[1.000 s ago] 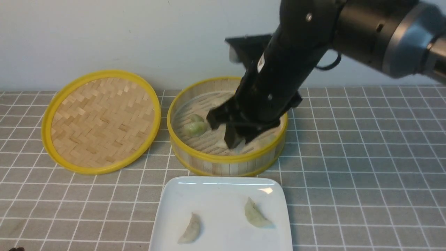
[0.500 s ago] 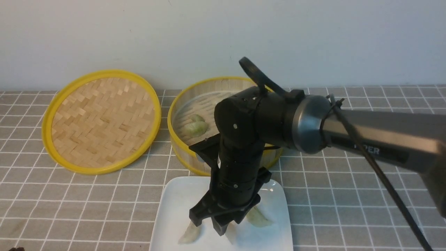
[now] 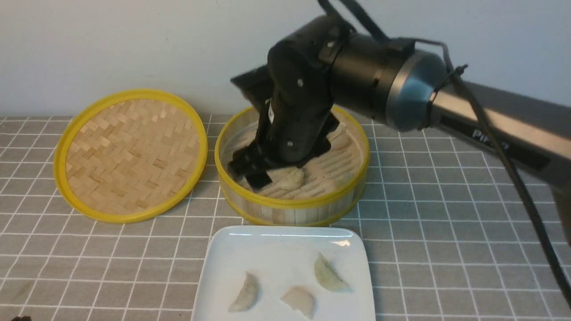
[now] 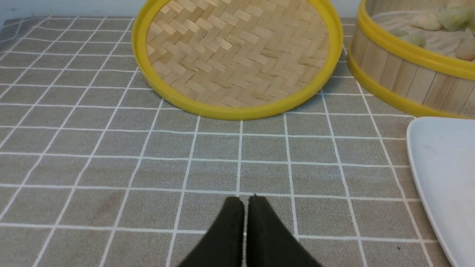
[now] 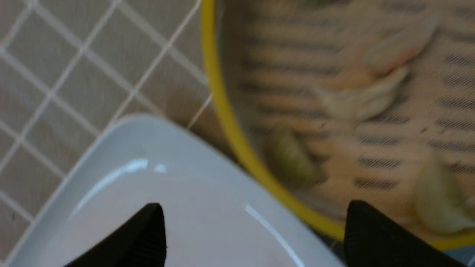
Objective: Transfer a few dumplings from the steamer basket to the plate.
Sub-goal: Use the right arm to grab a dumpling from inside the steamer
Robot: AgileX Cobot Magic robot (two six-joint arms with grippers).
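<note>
The steamer basket point(image 3: 290, 205) stands mid-table with a pale dumpling point(image 3: 292, 178) on its slatted floor; the right wrist view shows several dumplings point(image 5: 293, 159) inside it. The white plate point(image 3: 250, 249) lies in front of the basket and carries three dumplings point(image 3: 244, 293), point(image 3: 299, 301), point(image 3: 328, 277). My right gripper point(image 3: 250, 174) hangs over the basket's front-left part. Its fingers stand wide open with nothing between them, as the right wrist view point(image 5: 256, 211) shows above the plate edge point(image 5: 148, 207) and the yellow rim point(image 5: 222, 107). My left gripper point(image 4: 245, 200) is shut and empty, low over the tablecloth.
A flat woven bamboo lid with a yellow rim point(image 3: 129, 156) lies left of the basket, close to it. A grey checked cloth covers the table. A pale wall rises right behind the basket. The right arm reaches in from the right, above the basket.
The right gripper left the basket with a dumpling, dropped down to the plate, opened and swung back over the basket. The plate now holds three dumplings, up from two.
</note>
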